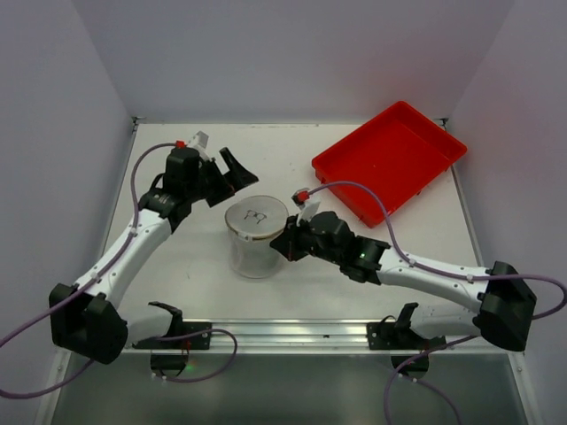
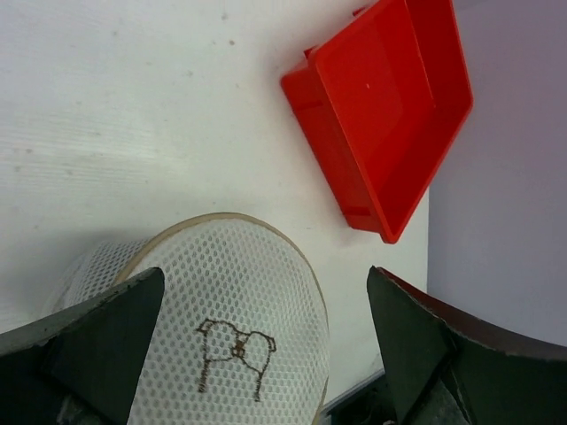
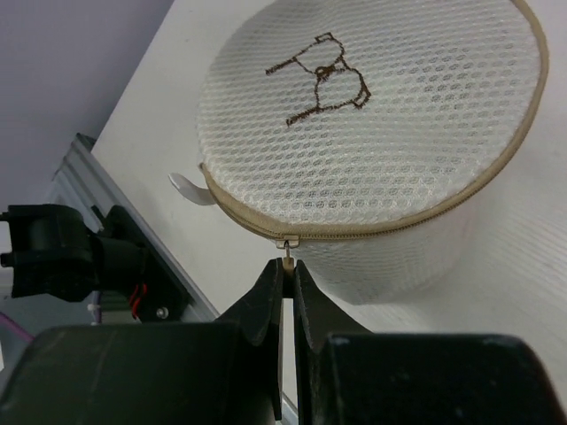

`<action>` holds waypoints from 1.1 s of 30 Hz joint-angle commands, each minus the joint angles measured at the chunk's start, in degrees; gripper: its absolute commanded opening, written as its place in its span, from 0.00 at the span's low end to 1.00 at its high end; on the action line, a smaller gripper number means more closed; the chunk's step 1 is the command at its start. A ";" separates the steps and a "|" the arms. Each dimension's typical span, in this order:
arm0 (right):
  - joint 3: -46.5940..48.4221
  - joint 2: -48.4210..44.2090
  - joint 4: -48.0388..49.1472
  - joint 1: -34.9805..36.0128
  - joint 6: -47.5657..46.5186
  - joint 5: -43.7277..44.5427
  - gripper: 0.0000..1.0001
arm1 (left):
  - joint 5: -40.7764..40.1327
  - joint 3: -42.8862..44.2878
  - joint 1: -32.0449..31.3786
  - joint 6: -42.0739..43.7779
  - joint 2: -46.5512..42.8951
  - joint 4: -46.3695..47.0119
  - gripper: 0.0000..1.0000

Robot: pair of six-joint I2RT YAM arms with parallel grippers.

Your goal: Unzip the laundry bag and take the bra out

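Note:
The laundry bag [image 1: 257,232] is a small white mesh cylinder standing on end at mid-table, with the bra icon on its top face [image 3: 323,71]. A tan zipper runs round its top rim. My right gripper [image 1: 285,241] [image 3: 290,266] is at the bag's right side, shut on the zipper pull [image 3: 289,252]. My left gripper [image 1: 232,177] [image 2: 266,273] hovers above and behind the bag's left side, jaws wide open with nothing between them. In the left wrist view the bag's top [image 2: 239,301] lies below the fingers. The bra is hidden.
A red rectangular tray [image 1: 390,159] [image 2: 381,106] sits at the back right, tilted diagonally. A metal rail [image 1: 283,332] with black mounts runs along the table's near edge, also seen as the rail [image 3: 97,204] in the right wrist view. White walls enclose the table.

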 commanded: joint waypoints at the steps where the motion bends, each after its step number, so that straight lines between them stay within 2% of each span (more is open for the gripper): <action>1: 6.35 5.36 4.42 3.62 1.56 1.57 0.00 | -12.17 -1.03 -0.08 1.23 -8.84 -10.83 1.00; 5: 9.44 9.59 5.48 6.18 2.35 2.10 0.00 | -19.40 -5.08 -0.08 0.79 -17.55 -18.65 1.00; 9: 10.94 12.06 5.65 7.50 2.44 1.66 0.00 | -20.99 -8.86 -0.17 -1.40 -27.37 -24.63 1.00; 12: 11.29 13.29 5.83 7.94 2.35 1.83 0.00 | -19.07 -12.81 -0.17 -4.91 -32.92 -26.49 1.00; 14: 11.47 13.82 5.83 8.20 2.26 2.01 0.00 | -14.78 -17.29 -0.09 -6.50 -34.61 -25.09 1.00; 16: 11.56 14.52 6.00 8.38 2.35 2.18 0.00 | -9.87 -20.36 -0.26 -8.70 -35.49 -22.03 1.00; 21: 11.56 15.23 6.36 8.56 2.35 1.83 0.00 | -5.09 -25.91 -1.14 -13.17 -36.02 -15.69 0.94; 24: 11.38 15.23 6.36 8.73 2.26 1.92 0.00 | -5.52 -27.14 -2.98 -15.73 -35.85 -12.44 0.81; 25: 11.12 15.14 6.36 8.65 2.26 2.01 0.00 | -5.79 -27.41 -4.12 -16.35 -35.49 -11.04 0.72; 27: 10.77 14.79 6.18 8.73 2.09 2.44 0.00 | -6.58 -28.11 -5.53 -17.84 -34.53 -10.06 0.62; 28: 10.50 14.53 6.01 8.65 2.17 2.45 0.00 | -7.62 -28.37 -7.19 -18.46 -34.18 -8.92 0.49; 30: 10.15 13.74 5.31 8.64 2.00 2.71 0.00 | -8.33 -29.16 -8.52 -19.69 -33.39 -7.60 0.35; 31: 9.54 13.30 4.95 8.64 2.00 3.49 0.00 | -9.12 -29.43 -9.13 -19.69 -33.03 -7.07 0.21; 33: 8.57 11.37 3.38 8.64 1.12 3.94 0.00 | -9.92 -29.43 -9.14 -19.00 -31.90 -6.80 0.10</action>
